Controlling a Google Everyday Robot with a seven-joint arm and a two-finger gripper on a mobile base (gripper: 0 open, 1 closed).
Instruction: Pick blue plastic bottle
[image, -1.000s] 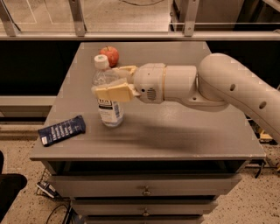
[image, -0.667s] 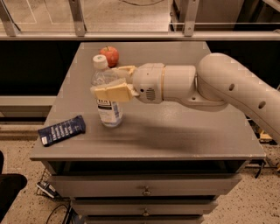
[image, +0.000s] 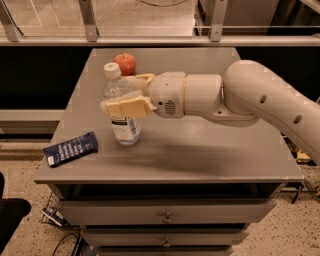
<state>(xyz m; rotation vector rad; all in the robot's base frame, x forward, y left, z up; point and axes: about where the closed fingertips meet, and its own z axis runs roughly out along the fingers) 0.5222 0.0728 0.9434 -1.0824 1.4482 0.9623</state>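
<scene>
We see the gripper (image: 118, 93) open around the upper body of the blue plastic bottle (image: 125, 129), which stands upright on the grey table (image: 210, 150), just in front of the apple (image: 126, 63) and near the dark-blue wrapper (image: 70, 148).

Pincer (image: 120, 92) over the left half of the table (image: 210, 150), its fingers open on either side of the blue plastic bottle (image: 125, 131) — bottle upright, base on the table. Red apple (image: 126, 63) just behind; dark-blue snack wrapper (image: 70, 149) lies flat near the front-left edge.
</scene>
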